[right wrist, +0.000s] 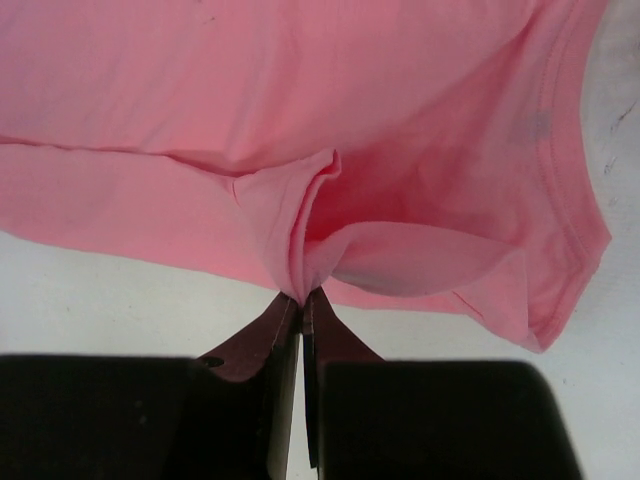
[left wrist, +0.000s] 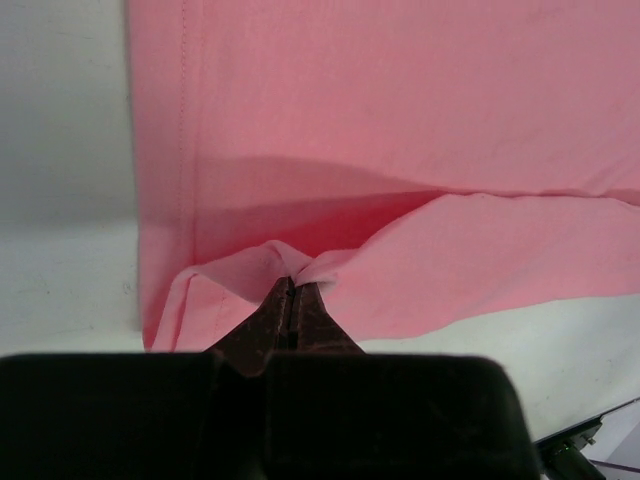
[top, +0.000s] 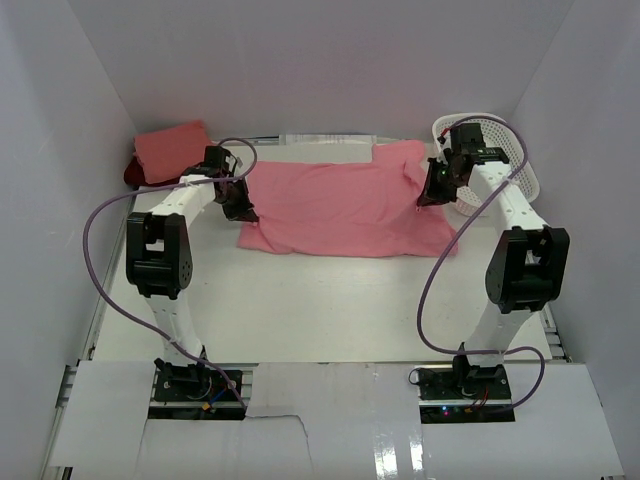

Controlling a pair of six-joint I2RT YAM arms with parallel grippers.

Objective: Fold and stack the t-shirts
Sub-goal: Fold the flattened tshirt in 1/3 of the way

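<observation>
Though barely visible, dark red t-shirt (top: 131, 176).

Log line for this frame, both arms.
left gripper: shut on rose pink t-shirt edge | right gripper: shut on opposite edge | salmon t-shirt: folded, far-left corner

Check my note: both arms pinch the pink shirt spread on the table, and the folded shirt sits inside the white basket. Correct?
One error. The folded shirt lies on the table in the far left corner, not in the basket at the far right; the top external view shows it. The rest holds: the left fingers and right fingers each pinch the spread pink shirt.
</observation>
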